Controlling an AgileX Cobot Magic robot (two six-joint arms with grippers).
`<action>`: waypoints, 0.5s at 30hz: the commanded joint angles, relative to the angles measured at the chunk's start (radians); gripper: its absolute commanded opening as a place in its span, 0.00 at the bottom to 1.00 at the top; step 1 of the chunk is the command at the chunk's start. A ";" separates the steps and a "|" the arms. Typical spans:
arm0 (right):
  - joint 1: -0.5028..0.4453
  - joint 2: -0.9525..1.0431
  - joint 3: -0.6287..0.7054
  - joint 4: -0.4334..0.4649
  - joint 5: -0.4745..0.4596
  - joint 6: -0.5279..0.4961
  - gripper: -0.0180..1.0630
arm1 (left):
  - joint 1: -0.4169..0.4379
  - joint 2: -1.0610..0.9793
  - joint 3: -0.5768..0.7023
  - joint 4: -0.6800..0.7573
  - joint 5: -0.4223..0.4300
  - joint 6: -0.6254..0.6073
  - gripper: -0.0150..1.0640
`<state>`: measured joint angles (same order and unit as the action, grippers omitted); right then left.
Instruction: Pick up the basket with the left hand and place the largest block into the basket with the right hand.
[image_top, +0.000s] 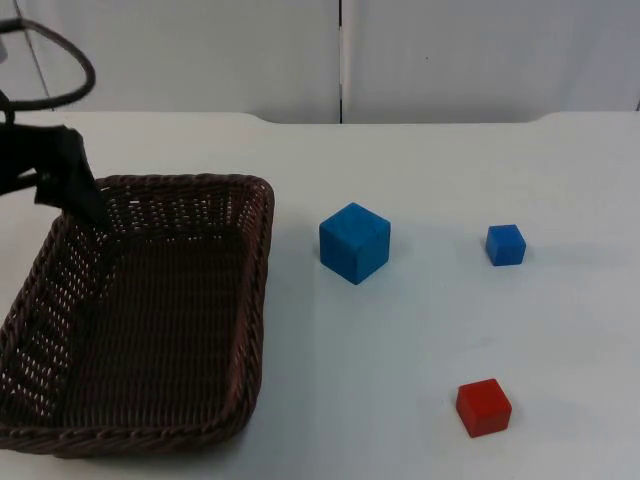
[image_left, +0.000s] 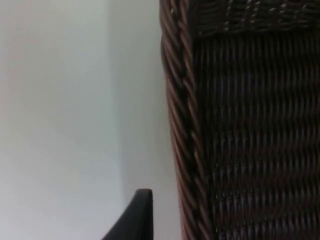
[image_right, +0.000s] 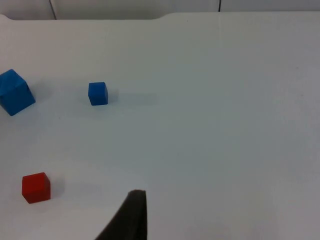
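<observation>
White table (image_top: 420, 340) — left pincer (image_top: 95, 212) at basket (image_top: 150, 320) rim — big blue block (image_top: 354, 243) apart

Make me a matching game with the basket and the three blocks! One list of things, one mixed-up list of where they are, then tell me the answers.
Things:
1. basket
2. big blue block
3. small blue block
4. red block

Places, as seen in the top view:
A. nearest the front edge of the table, on the right
B. at the left, with the left pincer at its back corner
C. farthest right, level with the big blue block
D. just right of the basket

Pairs: 1-B, 2-D, 3-C, 4-A
</observation>
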<state>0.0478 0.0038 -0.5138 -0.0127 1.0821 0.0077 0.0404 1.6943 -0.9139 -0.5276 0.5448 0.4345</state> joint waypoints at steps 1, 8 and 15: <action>-0.009 -0.004 -0.002 -0.003 -0.004 0.003 0.99 | 0.001 0.051 -0.012 -0.011 -0.004 0.005 0.99; -0.009 -0.004 -0.002 -0.003 -0.004 0.003 0.99 | 0.001 0.140 -0.021 -0.012 -0.027 0.014 0.99; -0.009 -0.004 -0.002 -0.003 -0.004 0.003 0.99 | 0.001 0.228 -0.023 -0.018 -0.034 0.043 0.99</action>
<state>0.0478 0.0038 -0.5138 -0.0127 1.0821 0.0077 0.0404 1.9054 -0.9294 -0.5276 0.5248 0.4624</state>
